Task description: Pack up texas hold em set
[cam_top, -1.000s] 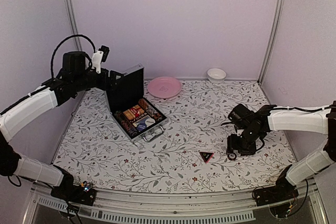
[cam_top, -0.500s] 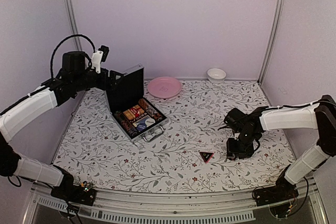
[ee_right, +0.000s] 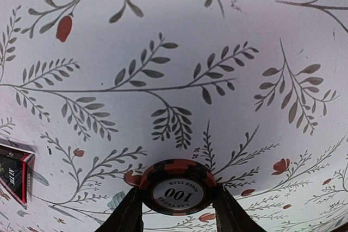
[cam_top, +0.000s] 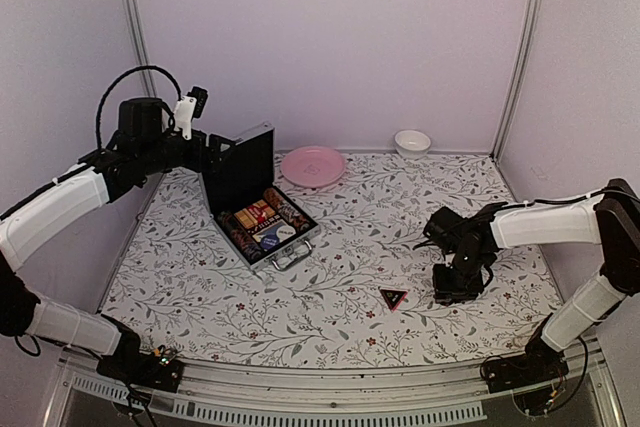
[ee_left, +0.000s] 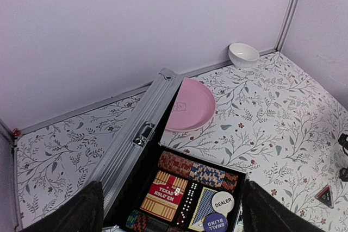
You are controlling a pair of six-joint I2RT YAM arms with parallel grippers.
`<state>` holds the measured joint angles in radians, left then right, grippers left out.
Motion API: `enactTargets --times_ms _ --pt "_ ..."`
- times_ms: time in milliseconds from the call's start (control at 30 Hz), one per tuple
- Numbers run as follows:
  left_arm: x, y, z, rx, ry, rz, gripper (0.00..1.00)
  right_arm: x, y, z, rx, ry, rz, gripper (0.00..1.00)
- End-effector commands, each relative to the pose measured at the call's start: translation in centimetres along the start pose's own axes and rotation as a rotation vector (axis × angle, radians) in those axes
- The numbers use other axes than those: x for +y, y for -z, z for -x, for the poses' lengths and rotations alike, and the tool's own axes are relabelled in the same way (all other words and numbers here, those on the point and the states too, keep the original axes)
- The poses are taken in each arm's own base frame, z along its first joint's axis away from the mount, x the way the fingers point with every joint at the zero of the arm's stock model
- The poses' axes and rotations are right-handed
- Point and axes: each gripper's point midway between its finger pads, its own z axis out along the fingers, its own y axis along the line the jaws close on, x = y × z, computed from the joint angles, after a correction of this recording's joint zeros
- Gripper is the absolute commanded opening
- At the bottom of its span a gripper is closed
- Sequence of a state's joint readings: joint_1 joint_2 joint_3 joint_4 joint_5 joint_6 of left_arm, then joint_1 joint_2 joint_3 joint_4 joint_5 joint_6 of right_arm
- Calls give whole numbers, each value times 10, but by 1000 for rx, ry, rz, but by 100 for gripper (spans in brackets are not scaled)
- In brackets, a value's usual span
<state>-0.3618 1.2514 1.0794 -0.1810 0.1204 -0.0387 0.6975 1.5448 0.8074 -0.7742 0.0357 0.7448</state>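
Case [cam_top: 262, 209] open, left-centre of worktop [cam_top: 350, 237], chips and cards inside. Left end effector [ee_left: 174, 213] spread above it, empty. Triangle [cam_top: 392, 298] loose toward right. Right end effector [ee_right: 178, 210] pinches chip on worktop. Risk: shallow grip, chip slips on lift.

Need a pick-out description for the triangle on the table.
Find the open silver case on the floral table, left side. Nearer the arms and rightward, just left of the right gripper, lies the triangle. Unlike the round chip between that gripper's fingers, it's black, red-edged.
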Motion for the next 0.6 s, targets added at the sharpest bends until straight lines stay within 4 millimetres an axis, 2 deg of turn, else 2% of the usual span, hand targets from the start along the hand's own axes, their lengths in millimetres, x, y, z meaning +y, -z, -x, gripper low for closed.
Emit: enactTargets --times_ms 0,267,433,567 --pt "3 1 3 -4 10 5 88 11 -3 5 -15 8 26 42" --pt "1 2 4 -9 26 -7 87 23 8 19 -76 27 73 36" --pt "-14 1 5 -31 101 -89 85 30 17 26 -100 68 91 35" --pt "-29 1 -11 -23 210 -168 82 38 27 27 -111 111 117 35"
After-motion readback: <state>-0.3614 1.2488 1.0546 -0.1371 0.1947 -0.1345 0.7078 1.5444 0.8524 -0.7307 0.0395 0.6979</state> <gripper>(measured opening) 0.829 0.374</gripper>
